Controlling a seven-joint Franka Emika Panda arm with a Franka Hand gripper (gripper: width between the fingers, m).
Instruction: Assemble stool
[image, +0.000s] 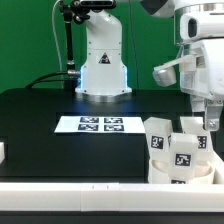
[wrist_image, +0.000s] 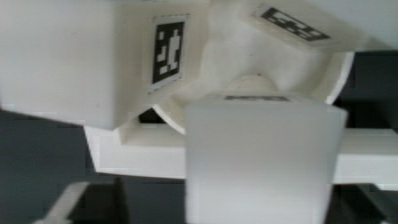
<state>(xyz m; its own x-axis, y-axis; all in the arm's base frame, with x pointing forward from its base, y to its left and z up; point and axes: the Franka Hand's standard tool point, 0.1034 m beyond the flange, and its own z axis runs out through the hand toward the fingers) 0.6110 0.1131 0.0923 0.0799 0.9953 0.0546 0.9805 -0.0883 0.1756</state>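
At the table's (image: 40, 110) near corner: gripper (image: 207, 122) above stool parts (image: 180, 150); whether its jaws grip anything, I cannot tell. Risk: misaligned closing topples legs.

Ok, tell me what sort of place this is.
Probably a robot lab bench: a black table holding a marker board, tagged white stool parts, and a green backdrop behind.

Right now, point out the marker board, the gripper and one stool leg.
marker board (image: 100, 124), exterior view, its middle.
gripper (image: 207, 124), exterior view, between its fingertips.
stool leg (image: 185, 152), exterior view, its tagged face.
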